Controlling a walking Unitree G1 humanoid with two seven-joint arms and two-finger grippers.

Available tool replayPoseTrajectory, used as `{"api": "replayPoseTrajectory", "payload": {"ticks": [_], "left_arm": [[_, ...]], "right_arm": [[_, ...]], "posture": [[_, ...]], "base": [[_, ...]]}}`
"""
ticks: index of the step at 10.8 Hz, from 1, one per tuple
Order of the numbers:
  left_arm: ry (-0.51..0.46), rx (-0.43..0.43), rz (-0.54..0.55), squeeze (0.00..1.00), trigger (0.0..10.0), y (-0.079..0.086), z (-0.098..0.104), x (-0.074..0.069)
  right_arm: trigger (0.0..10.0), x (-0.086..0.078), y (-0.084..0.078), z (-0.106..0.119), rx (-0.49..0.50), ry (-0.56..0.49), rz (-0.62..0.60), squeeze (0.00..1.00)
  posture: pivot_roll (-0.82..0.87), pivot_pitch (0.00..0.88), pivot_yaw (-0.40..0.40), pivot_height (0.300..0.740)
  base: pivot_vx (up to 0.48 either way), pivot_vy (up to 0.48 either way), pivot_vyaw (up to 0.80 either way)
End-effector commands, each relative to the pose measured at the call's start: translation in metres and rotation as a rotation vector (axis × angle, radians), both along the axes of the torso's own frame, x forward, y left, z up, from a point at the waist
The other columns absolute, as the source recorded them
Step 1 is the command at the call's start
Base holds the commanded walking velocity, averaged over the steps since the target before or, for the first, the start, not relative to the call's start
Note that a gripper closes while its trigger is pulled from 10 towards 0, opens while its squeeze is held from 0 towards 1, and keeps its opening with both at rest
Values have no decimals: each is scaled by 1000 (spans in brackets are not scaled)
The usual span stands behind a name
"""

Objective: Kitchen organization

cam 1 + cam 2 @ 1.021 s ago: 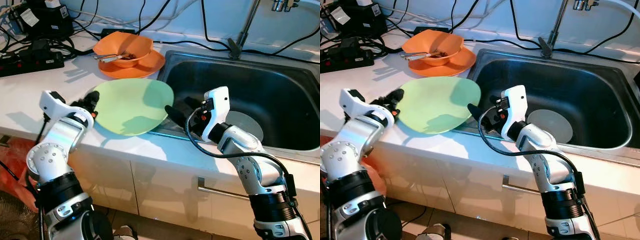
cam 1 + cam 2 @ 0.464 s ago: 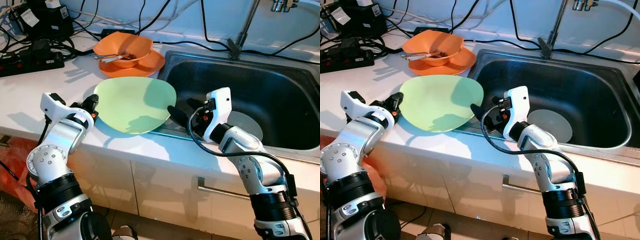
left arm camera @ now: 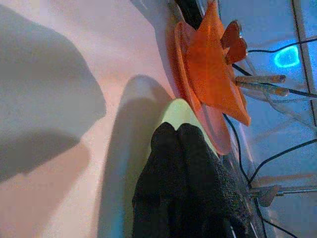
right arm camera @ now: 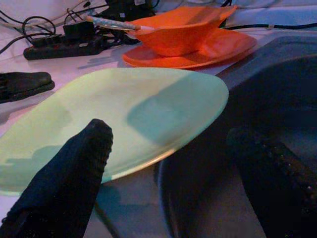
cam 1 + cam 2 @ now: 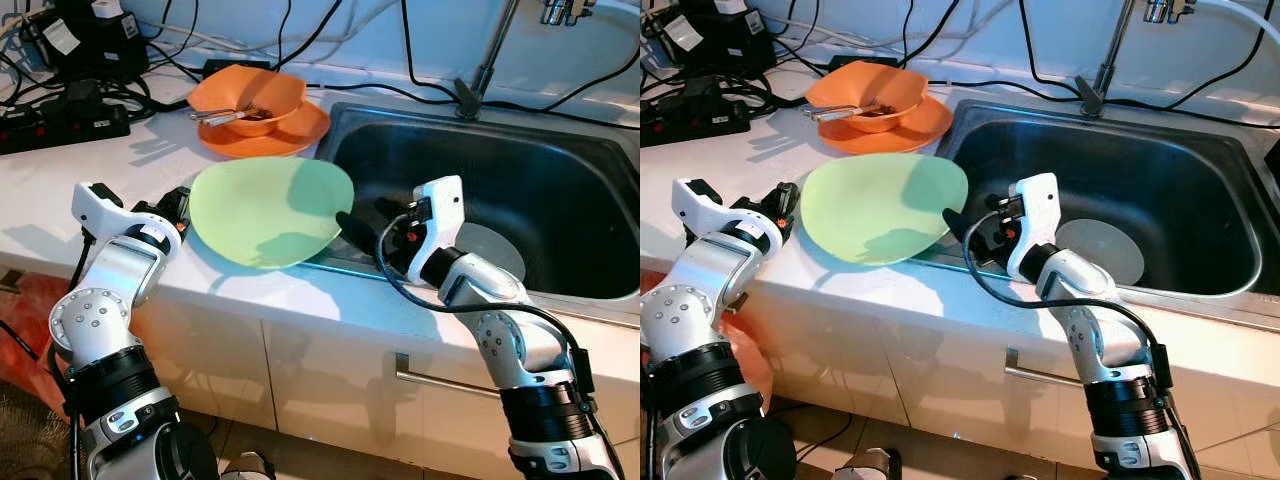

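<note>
Green plate [image 5: 268, 210] tilts over the table's [image 5: 60, 190] sink-side edge, the closed left gripper [image 5: 180, 205] beside it; the spread-fingered right gripper [image 5: 365, 222] likely takes it next.

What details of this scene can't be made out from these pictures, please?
- Faucet spout: cut off by the head views' top edge.
- Orange bowl contents: too small.
</note>
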State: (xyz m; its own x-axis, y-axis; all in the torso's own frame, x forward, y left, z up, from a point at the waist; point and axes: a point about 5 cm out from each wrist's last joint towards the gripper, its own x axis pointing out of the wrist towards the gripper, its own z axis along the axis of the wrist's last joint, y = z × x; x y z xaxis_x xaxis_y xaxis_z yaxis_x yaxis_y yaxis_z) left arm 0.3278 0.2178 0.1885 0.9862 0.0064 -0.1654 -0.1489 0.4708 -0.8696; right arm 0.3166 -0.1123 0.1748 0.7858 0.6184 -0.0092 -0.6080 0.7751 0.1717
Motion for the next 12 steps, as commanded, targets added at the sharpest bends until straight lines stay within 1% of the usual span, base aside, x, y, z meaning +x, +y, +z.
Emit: {"api": "replayPoseTrajectory", "payload": {"ticks": [1,3,5,6,8,9,10,12], "left_arm": [[10,-3,-19,0,0,-2,-5,0],[6,8,-31,0,0,-4,-5,0],[-8,110,-9,0,0,2,-1,-2],[25,113,28,1000,10000,10,-3,-9],[63,112,-6,1000,10000,5,-12,-16],[62,113,0,1000,10000,6,-12,-17],[58,112,-3,1000,10000,6,-10,-15],[42,101,-19,1000,10000,2,-5,-13]], "right_arm": [[10000,2,-1,2,7,10,-10,0],[10000,2,-2,2,8,9,-12,0],[10000,2,-2,2,10,10,-13,0],[10000,2,-2,2,9,10,-11,0],[10000,3,-2,2,11,12,-13,0],[10000,2,-2,1,12,15,-10,0],[10000,4,-4,1,-6,22,-16,0],[10000,10,-9,3,-28,26,-64,0]], "posture": [[112,64,-5,740],[112,64,-5,740],[112,65,-6,740],[115,65,-4,740],[115,65,-4,740],[120,67,-3,740],[122,65,-4,740],[122,65,-4,740]], "base": [[0,0,0],[0,0,0],[0,0,0],[0,0,0],[0,0,0],[0,0,0],[0,0,0],[0,0,0]]}}
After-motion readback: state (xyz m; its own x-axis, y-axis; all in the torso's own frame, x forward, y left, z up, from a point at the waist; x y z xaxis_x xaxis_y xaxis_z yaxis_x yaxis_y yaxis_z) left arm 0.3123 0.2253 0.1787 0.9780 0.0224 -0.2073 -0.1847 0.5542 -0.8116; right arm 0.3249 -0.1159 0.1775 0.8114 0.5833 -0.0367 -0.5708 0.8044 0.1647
